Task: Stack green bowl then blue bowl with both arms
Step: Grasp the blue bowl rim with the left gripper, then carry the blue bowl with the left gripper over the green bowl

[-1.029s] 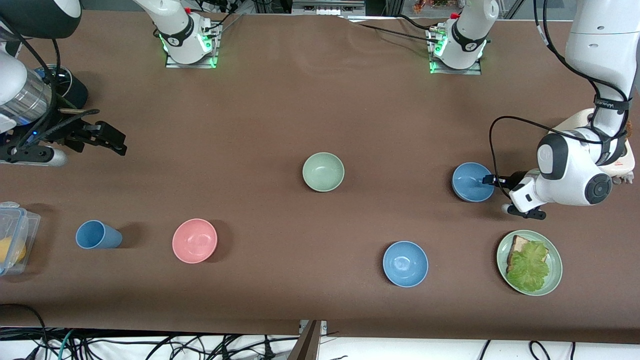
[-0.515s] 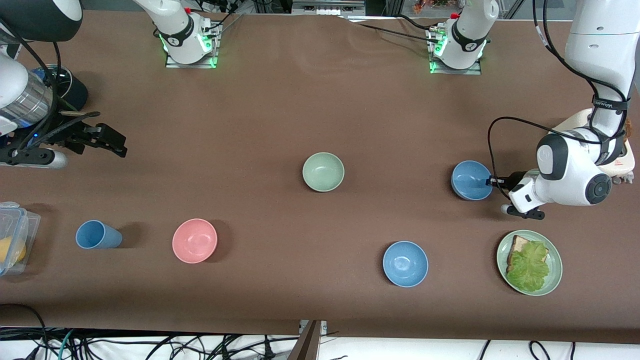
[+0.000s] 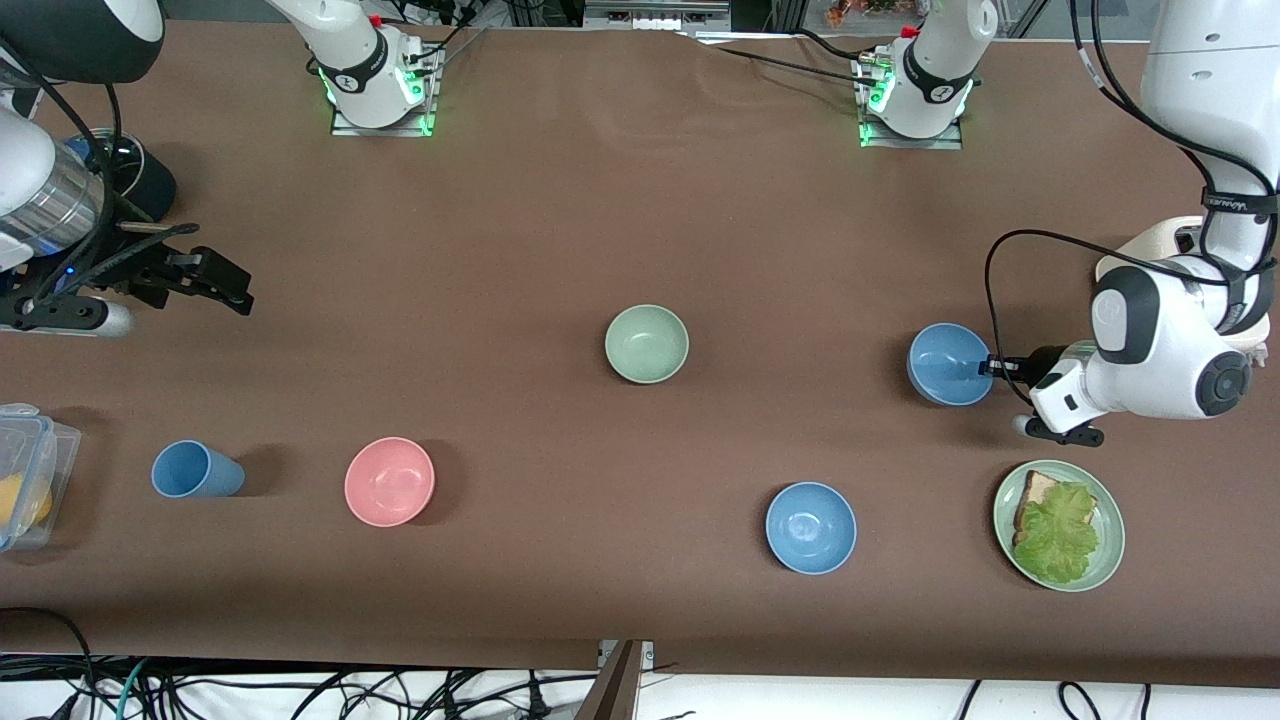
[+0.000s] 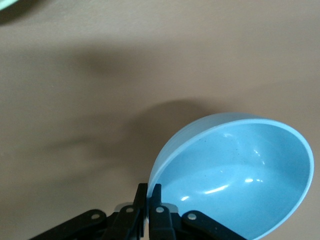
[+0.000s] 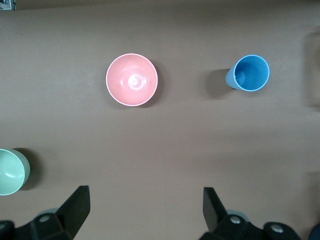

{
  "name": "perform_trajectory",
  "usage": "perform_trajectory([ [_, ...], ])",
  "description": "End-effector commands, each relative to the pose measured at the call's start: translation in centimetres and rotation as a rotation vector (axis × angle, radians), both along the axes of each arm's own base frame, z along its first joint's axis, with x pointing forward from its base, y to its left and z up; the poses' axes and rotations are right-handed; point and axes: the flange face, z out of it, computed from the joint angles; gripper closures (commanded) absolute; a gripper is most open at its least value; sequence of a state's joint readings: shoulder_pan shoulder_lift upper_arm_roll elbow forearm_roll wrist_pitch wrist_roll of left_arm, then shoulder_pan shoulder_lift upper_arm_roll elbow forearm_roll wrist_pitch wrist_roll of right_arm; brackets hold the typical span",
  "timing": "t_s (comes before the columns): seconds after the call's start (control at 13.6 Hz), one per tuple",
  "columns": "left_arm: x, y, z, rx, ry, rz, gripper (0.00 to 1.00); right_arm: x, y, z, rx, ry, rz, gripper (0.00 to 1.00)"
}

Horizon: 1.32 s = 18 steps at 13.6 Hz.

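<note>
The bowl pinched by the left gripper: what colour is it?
Light blue bowl; the left wrist view shows it best.

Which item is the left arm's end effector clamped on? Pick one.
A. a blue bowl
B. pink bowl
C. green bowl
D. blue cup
A: the left end effector pinches the rim of the blue bowl at the left arm's end of the table.

Robotics lab bench, as you see it: two arm bases [image 3: 378, 88] bolted to a brown table [image 3: 560, 210], loose cables [image 3: 300, 690] below its near edge.
</note>
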<state>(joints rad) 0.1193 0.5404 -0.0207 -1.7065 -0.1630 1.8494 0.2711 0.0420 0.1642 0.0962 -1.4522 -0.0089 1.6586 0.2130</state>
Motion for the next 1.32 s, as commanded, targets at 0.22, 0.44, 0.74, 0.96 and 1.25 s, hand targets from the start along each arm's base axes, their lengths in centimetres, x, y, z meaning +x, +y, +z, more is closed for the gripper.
perform_trajectory([
  [0.22,2.4,-8.2,7.4,0.003,0.062,0.076,1.0,0.1,-0.6,0.5,-0.001,-0.002,-0.008,0.0],
  [0.44,2.9,-11.5,9.8,-0.018,0.053,0.077,1.0,-0.1,-0.6,-0.1,-0.002,0.021,-0.011,0.0],
  [0.74,2.9,-16.9,12.4,-0.042,0.064,0.128,1.0,-1.2,-1.5,-1.9,-0.004,0.081,-0.038,0.0],
  [0.96,2.1,-22.1,13.3,-0.002,0.076,0.163,1.0,-1.9,-2.0,-2.6,0.017,0.104,-0.057,0.0],
  [1.25,0.7,-28.9,13.8,0.032,0.074,0.158,1.0,-1.9,-2.0,-2.8,0.016,0.109,-0.057,0.0],
])
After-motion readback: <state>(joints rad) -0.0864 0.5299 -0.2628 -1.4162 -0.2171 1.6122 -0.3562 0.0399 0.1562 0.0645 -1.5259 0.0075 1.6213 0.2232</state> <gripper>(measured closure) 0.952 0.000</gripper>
